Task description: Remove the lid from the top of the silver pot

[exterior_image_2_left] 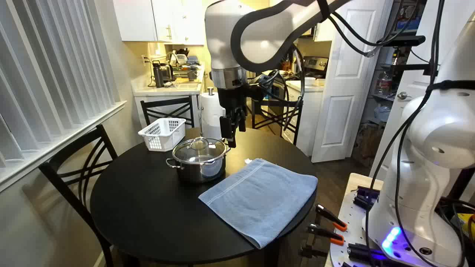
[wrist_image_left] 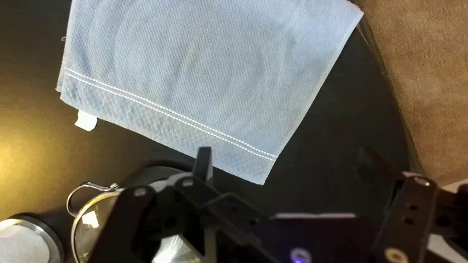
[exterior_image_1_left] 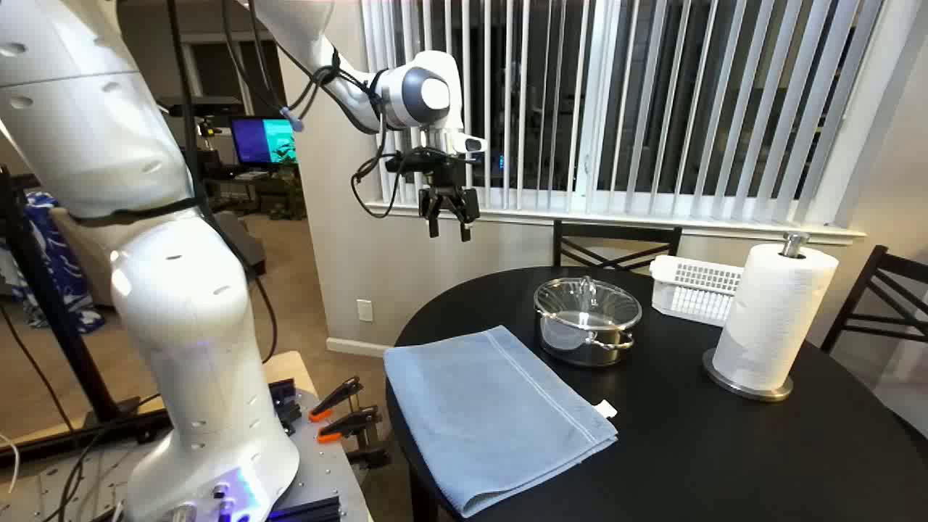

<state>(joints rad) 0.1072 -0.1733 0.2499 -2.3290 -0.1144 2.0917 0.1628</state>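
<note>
The pincer (exterior_image_1_left: 449,234) gapes; a glass lid (exterior_image_2_left: 199,153) (round) tops the steel pot (exterior_image_2_left: 200,172).

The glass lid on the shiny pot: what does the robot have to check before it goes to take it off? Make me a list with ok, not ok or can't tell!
1. Is the glass lid on the silver pot? Ok: it covers the top.
2. Is the gripper open? Ok: its fingers are apart and hold nothing.
3. Is the gripper right above the knob? Not ok: in the wrist view the lid lies off to one side of the gap between the fingers.
4. Is the blue towel off the lid? Ok: it lies beside the pot.
5. Will the lid lift freely? Cannot tell from pictures.
</note>
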